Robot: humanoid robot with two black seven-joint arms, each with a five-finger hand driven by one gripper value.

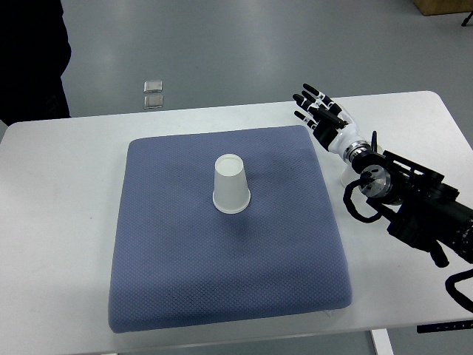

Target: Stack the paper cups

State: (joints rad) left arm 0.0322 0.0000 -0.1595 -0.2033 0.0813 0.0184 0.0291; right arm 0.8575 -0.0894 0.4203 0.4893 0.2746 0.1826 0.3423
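**One cup on the mat, right hand held off to the side**

A white paper cup stands upside down near the middle of a blue-grey padded mat, its narrower closed base facing up and its wider rim resting on the fabric. It looks like a single cup, though from this steep angle I cannot tell whether another is nested inside it. The mat lies square on a white table and covers most of the table's central area, leaving bare white strips on the left and right.

The right hand is over the table just beyond the mat's far right corner, well apart from the cup. Its dark fingers are spread and extended, pointing toward the far left, and they hold nothing. The white wrist and the black forearm run back from it diagonally to the picture's right edge, with black cabling looped beside the joint.

Beyond the table's far edge, two small square grey plates sit on the grey floor, one just behind the other. A dark shape, possibly a person's clothing, fills the upper left corner, and a tan box corner shows at the top right
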